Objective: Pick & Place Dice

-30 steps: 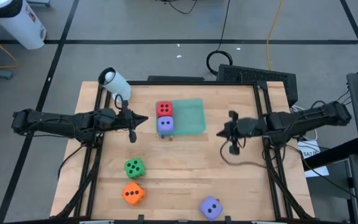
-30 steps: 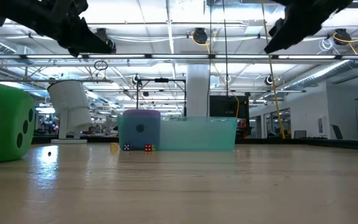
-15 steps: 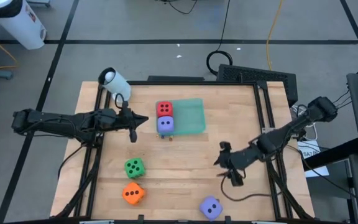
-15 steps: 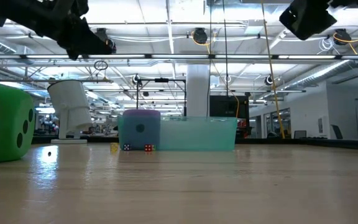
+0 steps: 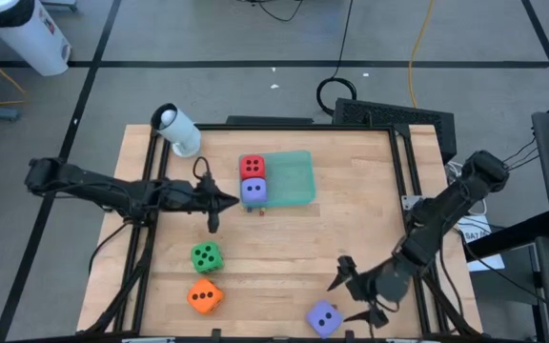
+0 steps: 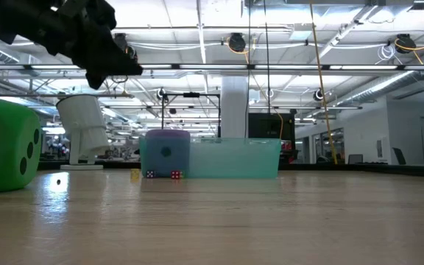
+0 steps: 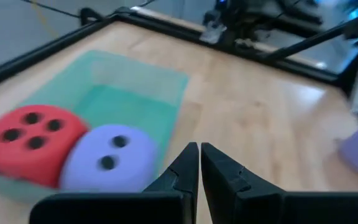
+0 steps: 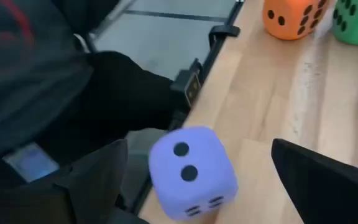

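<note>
Two of five done: soft red die [image 5: 252, 167] and purple-blue die [image 5: 254, 191] are seated in the flat teal tray [image 5: 294, 177] at upper centre, while the green die [image 5: 206, 255], orange die [image 5: 204, 296] and second purple-blue die [image 5: 323, 318] are left along the bottom, the last approached by the right gripper [image 5: 358, 295] with fingers spread, the left gripper [image 5: 219, 203] pinched together and empty.

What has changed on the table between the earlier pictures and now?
The right gripper swung from beside the teal tray to the table's near edge and opened wide above and short of the loose purple die, not yet gripping. The left gripper, shut and empty, shifted slightly nearer. All five dice stayed in place.
</note>
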Motion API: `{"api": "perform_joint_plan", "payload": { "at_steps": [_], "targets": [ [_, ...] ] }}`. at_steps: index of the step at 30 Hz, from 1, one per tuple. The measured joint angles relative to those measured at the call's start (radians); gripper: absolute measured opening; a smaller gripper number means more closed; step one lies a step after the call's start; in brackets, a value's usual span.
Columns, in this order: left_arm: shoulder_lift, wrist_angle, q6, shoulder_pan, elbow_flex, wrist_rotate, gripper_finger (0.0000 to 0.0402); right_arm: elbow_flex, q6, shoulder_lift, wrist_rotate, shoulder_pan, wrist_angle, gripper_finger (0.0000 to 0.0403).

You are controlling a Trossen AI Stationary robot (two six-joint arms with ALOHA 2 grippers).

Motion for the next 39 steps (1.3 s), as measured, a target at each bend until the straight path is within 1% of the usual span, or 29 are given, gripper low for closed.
{"api": "perform_joint_plan", "payload": {
  "at_steps": [4,6,9,11,12,14,16,17,20,21,22,27,29,30,33,37,39],
  "targets": [
    [0.066,0.136,0.016,-0.039,0.000,0.008,0.0026,-0.001,-0.038,0.046,0.093,0.060,0.016,0.0393],
    [0.081,0.168,0.025,-0.048,0.000,0.008,0.0026,-0.001,-0.065,0.076,0.096,0.083,0.067,0.0391],
    [0.092,0.194,0.017,-0.057,0.000,0.008,0.0026,-0.001,-0.128,0.115,0.096,0.115,0.164,0.0375],
    [0.101,0.180,0.002,-0.065,0.000,0.008,0.0026,-0.001,-0.172,0.132,0.111,0.128,0.232,0.0352],
    [0.105,0.177,-0.004,-0.072,0.000,0.008,0.0026,-0.001,-0.181,0.136,0.120,0.136,0.257,0.0334],
    [0.114,0.178,-0.013,-0.087,0.000,0.007,0.0026,-0.001,-0.187,0.146,0.119,0.142,0.298,0.0284],
    [0.117,0.176,-0.012,-0.102,0.000,0.000,0.0026,-0.001,-0.159,0.151,0.115,0.143,0.291,0.0214],
    [0.117,0.177,-0.012,-0.110,0.000,-0.014,0.0026,-0.001,-0.130,0.156,0.094,0.142,0.293,0.0176],
    [0.117,0.183,-0.028,-0.125,0.000,-0.077,0.0026,-0.004,-0.070,0.175,-0.015,0.130,0.306,0.0054],
    [0.117,0.183,-0.032,-0.128,0.000,-0.094,0.0026,-0.004,-0.060,0.188,-0.058,0.122,0.328,0.0028],
    [0.117,0.184,-0.038,-0.130,0.000,-0.105,0.0026,-0.006,-0.046,0.204,-0.101,0.115,0.354,0.0017],
    [0.116,0.187,-0.038,-0.138,0.000,-0.114,0.0026,-0.008,0.074,0.317,-0.328,0.067,0.492,0.0024],
    [0.116,0.187,-0.038,-0.138,0.000,-0.114,0.0026,-0.008,0.105,0.368,-0.378,0.048,0.494,0.0018],
    [0.116,0.187,-0.038,-0.138,0.000,-0.115,0.0026,-0.008,0.112,0.391,-0.387,0.037,0.490,0.0012],
    [0.116,0.187,-0.034,-0.138,0.000,-0.121,0.0026,-0.009,0.110,0.429,-0.394,-0.003,0.442,0.0002],
    [0.116,0.187,-0.030,-0.138,0.000,-0.124,0.0026,-0.005,0.077,0.430,-0.298,-0.063,0.334,0.0005],
    [0.116,0.187,-0.030,-0.138,0.000,-0.124,0.0026,-0.005,0.044,0.428,-0.247,-0.090,0.312,0.0002]
  ]
}}
